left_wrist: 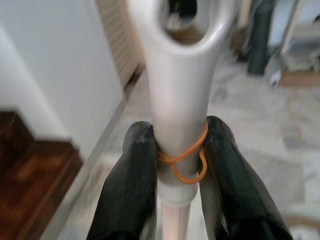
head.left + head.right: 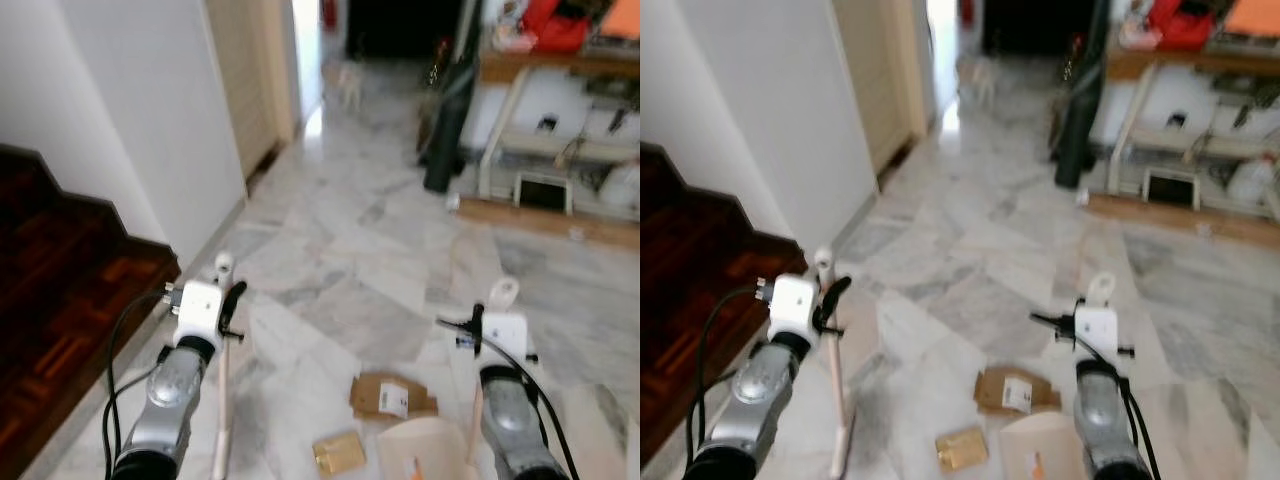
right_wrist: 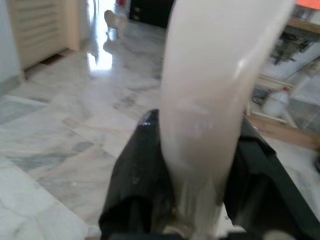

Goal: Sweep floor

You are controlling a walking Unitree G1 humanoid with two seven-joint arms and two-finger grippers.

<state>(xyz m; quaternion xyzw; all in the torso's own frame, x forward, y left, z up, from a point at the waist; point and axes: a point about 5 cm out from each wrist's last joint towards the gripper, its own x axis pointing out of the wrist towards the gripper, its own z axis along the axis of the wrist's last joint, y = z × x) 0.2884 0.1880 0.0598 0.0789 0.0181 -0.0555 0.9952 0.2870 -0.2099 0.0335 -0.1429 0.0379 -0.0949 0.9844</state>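
Left hand (image 1: 177,150) clamped on broom handle (image 2: 222,400); right hand (image 3: 200,165) clamped on dustpan handle (image 2: 503,292). Cardboard scraps (image 2: 390,396) lying loose on marble floor (image 2: 350,250) between arms. Sweeping judged barely begun; litter uncollected.

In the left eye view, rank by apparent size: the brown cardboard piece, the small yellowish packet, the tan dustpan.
1. Tan dustpan, partly cut off by the frame
2. Brown cardboard piece
3. Small yellowish packet

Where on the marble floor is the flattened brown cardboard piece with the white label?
The flattened brown cardboard piece lies on the marble floor between the two arms, nearer the right gripper.
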